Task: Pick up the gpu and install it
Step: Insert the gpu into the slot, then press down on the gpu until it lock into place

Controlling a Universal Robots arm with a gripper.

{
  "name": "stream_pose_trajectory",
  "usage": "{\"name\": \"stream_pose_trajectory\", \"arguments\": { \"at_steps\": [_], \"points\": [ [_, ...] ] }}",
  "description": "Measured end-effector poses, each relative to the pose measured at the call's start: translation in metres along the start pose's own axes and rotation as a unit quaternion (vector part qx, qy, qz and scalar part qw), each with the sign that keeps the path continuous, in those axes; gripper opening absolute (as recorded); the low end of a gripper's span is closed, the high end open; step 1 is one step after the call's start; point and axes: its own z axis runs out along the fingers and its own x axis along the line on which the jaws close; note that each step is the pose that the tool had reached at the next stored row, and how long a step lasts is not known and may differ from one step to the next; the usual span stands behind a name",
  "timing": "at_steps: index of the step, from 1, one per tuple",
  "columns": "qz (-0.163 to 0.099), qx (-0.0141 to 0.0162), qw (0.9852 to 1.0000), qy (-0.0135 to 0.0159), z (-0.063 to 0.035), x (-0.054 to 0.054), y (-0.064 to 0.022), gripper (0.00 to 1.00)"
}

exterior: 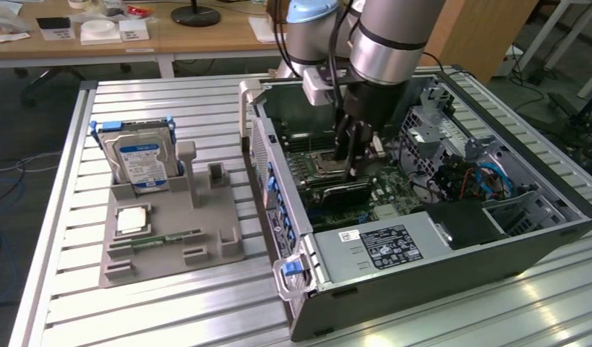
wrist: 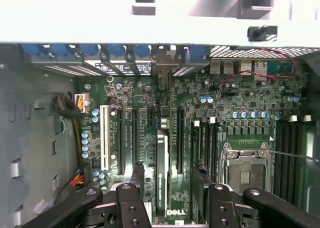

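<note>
The gpu, a thin black card seen edge-on, stands upright in a motherboard slot inside the open computer case. In the exterior view the gpu sits just below my gripper, which reaches down into the case from above. My gripper is open. One finger is on each side of the card, with a gap between each pad and the card. The lower part of the card is in view below the gripper.
The CPU socket and memory slots lie beside the card. A power supply fills the case's near end. At the exterior view's left, a grey fixture holds a hard drive, a processor chip and a green memory stick.
</note>
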Motion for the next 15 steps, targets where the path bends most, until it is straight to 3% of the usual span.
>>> {"name": "stream_pose_trajectory", "arguments": {
  "at_steps": [5,15],
  "points": [
    [0.0,0.0,1.0,0.0022,-0.0073,0.0,0.0,0.51],
    [0.0,0.0001,1.0,0.0029,-0.0144,-0.001,0.0,0.51]
  ]
}}
